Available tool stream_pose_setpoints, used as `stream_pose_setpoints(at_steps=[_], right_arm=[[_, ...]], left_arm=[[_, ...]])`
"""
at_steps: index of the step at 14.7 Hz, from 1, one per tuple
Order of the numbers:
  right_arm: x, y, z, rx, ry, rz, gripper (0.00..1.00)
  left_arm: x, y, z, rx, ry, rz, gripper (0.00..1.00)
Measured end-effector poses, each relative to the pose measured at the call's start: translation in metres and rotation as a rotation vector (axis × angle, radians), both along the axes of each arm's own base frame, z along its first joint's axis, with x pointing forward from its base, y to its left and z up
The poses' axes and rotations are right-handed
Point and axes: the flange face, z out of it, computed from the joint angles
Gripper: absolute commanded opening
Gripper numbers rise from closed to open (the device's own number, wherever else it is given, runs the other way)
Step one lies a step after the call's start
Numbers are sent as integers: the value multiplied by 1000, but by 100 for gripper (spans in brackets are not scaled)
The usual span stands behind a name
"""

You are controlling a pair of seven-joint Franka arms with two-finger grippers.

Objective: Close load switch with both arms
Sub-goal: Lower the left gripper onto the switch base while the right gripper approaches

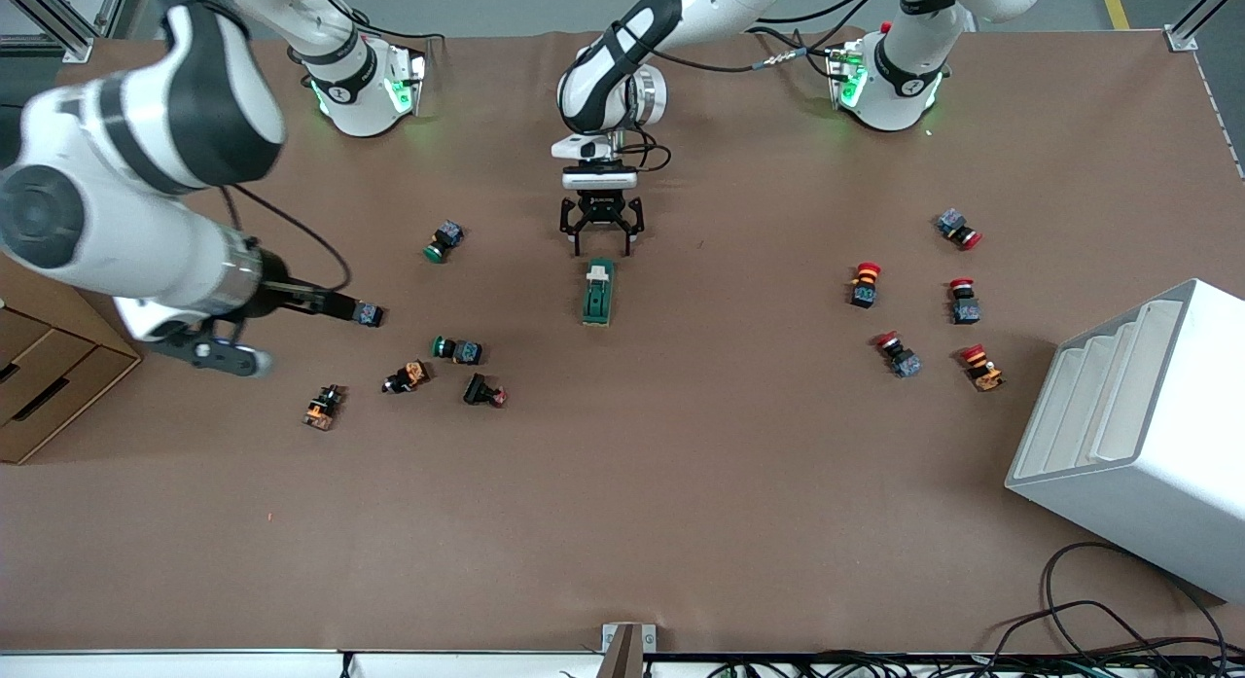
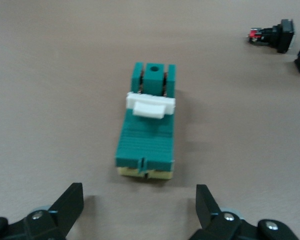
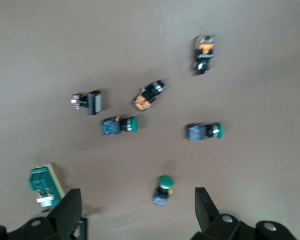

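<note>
The load switch (image 1: 598,291) is a dark-green block with a white lever (image 2: 151,105) across its top, lying mid-table. My left gripper (image 1: 600,245) is open and empty, low over the table just off the switch's end that points toward the bases. In the left wrist view the switch (image 2: 146,135) lies ahead of the open gripper (image 2: 137,200), untouched. My right gripper (image 1: 331,304) is open and empty, high over the button cluster at the right arm's end. Its wrist view (image 3: 135,205) shows the switch (image 3: 42,182) off to one side.
Green-capped and orange push buttons (image 1: 457,349) lie scattered toward the right arm's end. Several red-capped buttons (image 1: 866,281) lie toward the left arm's end. A white stepped rack (image 1: 1138,435) and cables (image 1: 1099,610) sit there too. A cardboard box (image 1: 39,376) stands at the right arm's table edge.
</note>
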Motion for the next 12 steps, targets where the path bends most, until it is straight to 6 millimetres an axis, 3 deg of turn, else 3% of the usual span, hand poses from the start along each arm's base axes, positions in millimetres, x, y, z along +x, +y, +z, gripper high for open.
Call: stream_pose_setpoints(at_steps=[8,12], right_arm=[[-41,128,-86,70,-26,-122,100],[-72,166,-143,158,-66,-166,100]], left_arm=[[-5,1,-3,8,-16,1,100],[-6,1,-3,10,-17,1,100]])
